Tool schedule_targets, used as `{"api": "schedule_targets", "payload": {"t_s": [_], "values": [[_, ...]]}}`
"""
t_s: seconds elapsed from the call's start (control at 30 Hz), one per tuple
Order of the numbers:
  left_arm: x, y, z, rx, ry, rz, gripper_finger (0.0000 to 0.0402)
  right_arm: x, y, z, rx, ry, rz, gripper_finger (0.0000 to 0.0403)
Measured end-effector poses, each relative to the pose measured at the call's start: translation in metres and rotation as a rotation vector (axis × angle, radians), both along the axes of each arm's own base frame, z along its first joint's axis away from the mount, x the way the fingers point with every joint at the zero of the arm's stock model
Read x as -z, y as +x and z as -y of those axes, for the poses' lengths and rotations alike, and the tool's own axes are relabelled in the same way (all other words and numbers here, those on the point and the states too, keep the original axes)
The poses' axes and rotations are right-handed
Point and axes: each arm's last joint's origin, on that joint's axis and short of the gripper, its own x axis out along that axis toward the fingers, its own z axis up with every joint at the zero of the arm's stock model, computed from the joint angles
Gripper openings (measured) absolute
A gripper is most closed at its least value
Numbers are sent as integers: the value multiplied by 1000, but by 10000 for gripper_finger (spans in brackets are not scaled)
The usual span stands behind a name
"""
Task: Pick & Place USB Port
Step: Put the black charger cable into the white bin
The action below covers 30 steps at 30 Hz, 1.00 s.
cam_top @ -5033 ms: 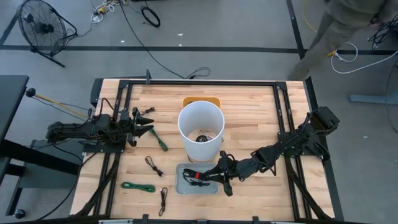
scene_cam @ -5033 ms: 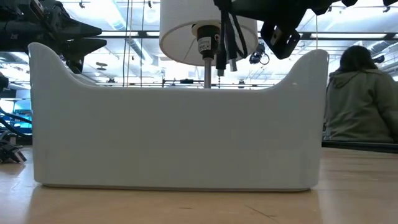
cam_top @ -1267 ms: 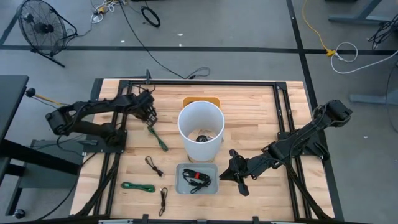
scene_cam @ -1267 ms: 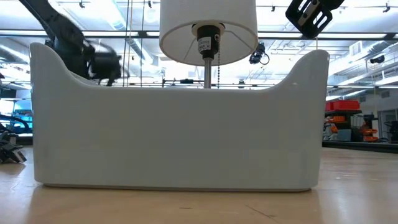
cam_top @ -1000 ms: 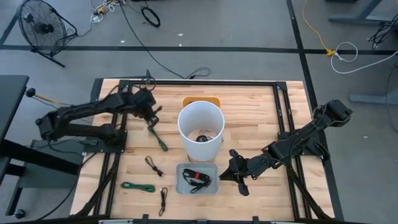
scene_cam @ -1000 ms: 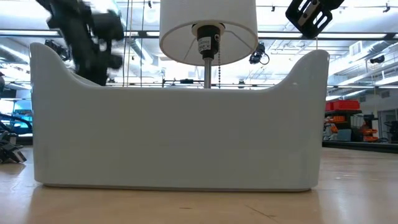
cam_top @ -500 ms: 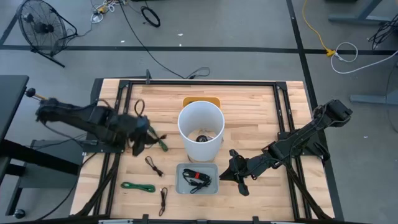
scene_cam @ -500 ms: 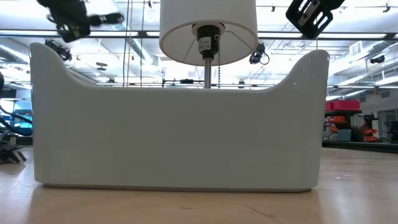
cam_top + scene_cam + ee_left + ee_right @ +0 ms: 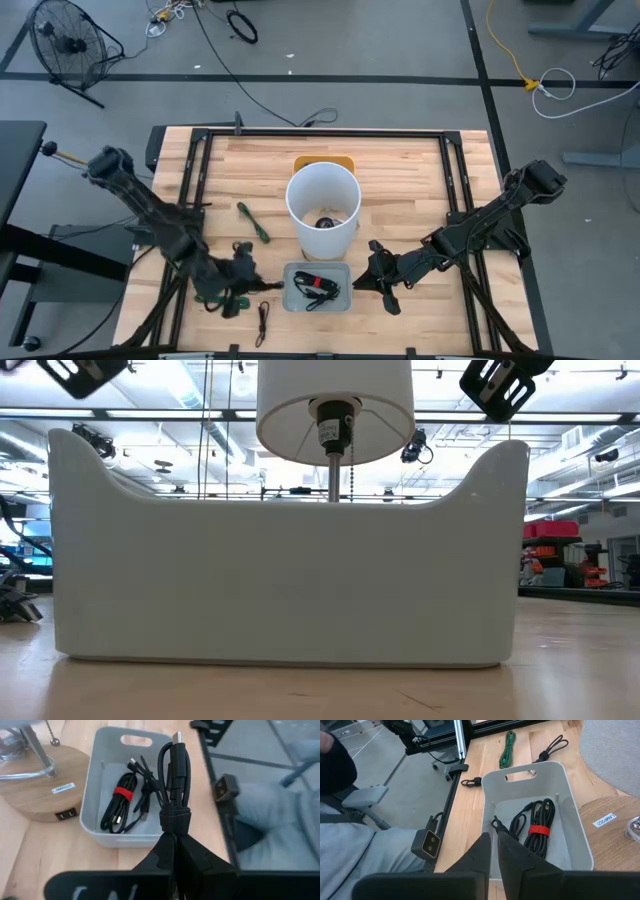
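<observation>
Your left gripper is clamped on a bundled black cable beside the grey tray; your right gripper is nearly closed, empty.

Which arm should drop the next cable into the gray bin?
Left. The left gripper is shut on a bundled black cable beside the gray bin; the right gripper holds nothing.

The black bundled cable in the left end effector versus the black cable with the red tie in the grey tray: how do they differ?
The black bundled cable is held upright in the shut left end effector; the black cable with the red tie lies flat in the grey tray. The held cable has a black wrap, the other a red one. Both are coiled.
</observation>
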Motion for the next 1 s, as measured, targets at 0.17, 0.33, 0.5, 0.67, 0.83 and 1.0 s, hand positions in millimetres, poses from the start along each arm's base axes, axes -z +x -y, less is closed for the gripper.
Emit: {"api": "schedule_targets", "payload": {"t_s": [0.17, 0.33, 0.5, 0.67, 0.83, 1.0], "values": [[26, 19, 22, -34, 78, 47, 9, 0, 0, 0, 0, 0, 0, 38], [38, 40, 27, -28, 130, 124, 9, 0, 0, 0, 0, 0, 0, 38], [46, 59, 26, -10, 107, 166, 9, 0, 0, 0, 1, 0, 0, 38], [58, 70, 21, -30, 119, 144, 9, 0, 0, 0, 1, 0, 0, 38], [64, 80, 15, -49, 112, 147, 9, 0, 0, 0, 1, 0, 0, 38], [65, 83, 14, -15, 92, 149, 9, 0, 0, 0, 1, -1, -1, 38]]}}
